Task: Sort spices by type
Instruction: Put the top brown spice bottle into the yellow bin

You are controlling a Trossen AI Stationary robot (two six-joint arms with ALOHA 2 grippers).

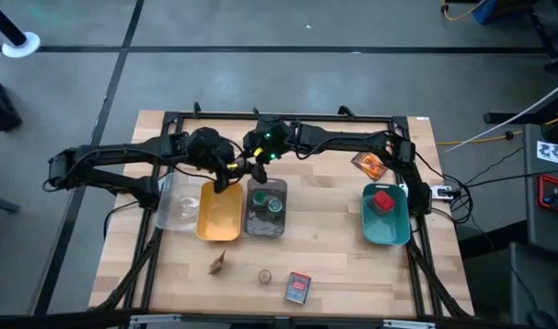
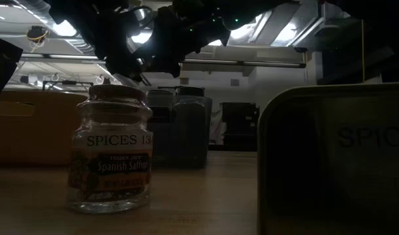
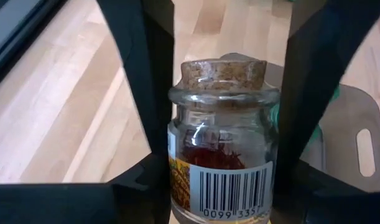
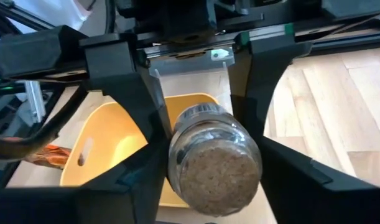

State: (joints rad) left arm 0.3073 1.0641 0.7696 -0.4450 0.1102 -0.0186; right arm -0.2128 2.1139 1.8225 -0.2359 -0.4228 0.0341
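Cork-topped jar (image 3: 224, 143) sits mid-air between both arms: left fingers (image 1: 233, 174) closed partway on its sides, long axis along them, cork end towards the right fingers (image 1: 257, 170), which flank it; can't tell if they grip.

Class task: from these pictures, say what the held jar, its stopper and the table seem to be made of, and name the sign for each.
Jar: looks like clear glass; the red threads inside show through and its wall glints.
Stopper: probably cork; tan, speckled and matt.
Table: seems pale wood, in planks with visible seams and grain, smooth finish.
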